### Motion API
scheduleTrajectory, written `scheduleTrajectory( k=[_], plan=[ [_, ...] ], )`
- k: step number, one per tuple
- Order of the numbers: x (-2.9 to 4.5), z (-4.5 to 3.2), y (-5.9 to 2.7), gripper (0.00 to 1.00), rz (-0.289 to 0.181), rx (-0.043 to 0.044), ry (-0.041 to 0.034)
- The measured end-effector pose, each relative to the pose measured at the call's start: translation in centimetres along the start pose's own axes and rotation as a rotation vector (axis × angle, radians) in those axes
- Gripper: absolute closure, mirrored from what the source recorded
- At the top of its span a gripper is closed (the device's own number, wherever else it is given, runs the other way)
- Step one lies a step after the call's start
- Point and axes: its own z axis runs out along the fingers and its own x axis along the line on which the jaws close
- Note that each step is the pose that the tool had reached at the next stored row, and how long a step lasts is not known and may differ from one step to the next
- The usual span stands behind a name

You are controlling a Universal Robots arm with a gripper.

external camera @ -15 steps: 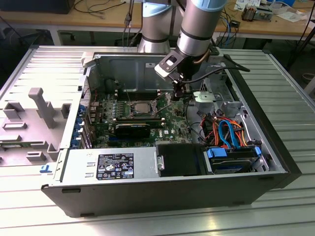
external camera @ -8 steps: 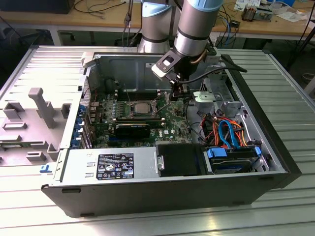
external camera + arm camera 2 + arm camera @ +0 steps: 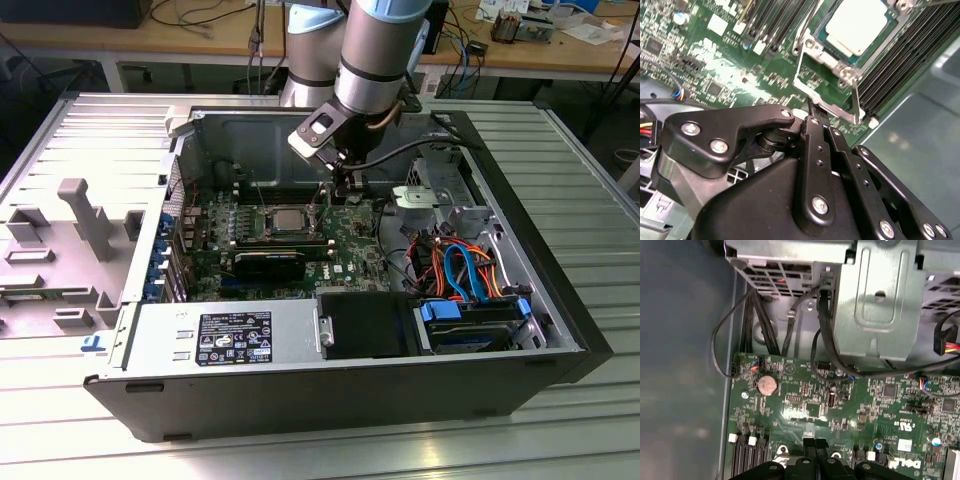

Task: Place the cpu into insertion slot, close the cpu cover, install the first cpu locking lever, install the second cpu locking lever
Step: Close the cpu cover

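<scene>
- I am seeing the cpu (image 3: 860,25) lying flat in the slot (image 3: 827,37), silver top up, so the first step is looking done.
- The cover (image 3: 829,102) is standing swung open at the slot's edge, on the exterior view's right of the cpu. I am judging the cover-closing step to be in hand.
- The claw (image 3: 812,116) is sitting with fingers drawn together, tips at the cover's free edge. I cannot tell whether they are pinching it or only touching.
- Closing is calling for tipping that frame over onto the cpu without nudging it.
</scene>
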Motion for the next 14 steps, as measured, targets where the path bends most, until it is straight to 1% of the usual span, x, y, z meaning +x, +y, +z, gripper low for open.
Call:
scheduleTrajectory(
  k=[3,9,11,12,14],
  plan=[
    [0.07,0.06,-0.62,0.89,0.0,-0.0003,0.0022],
    [0.12,0.13,-1.07,0.89,0.0,-0.0003,0.003],
    [0.14,0.18,-1.29,0.89,-0.001,-0.0004,0.0042],
    [0.18,0.21,-1.58,0.89,-0.001,-0.0005,0.0045],
    [0.19,0.23,-1.75,0.89,-0.001,-0.0005,0.0045]
  ],
)
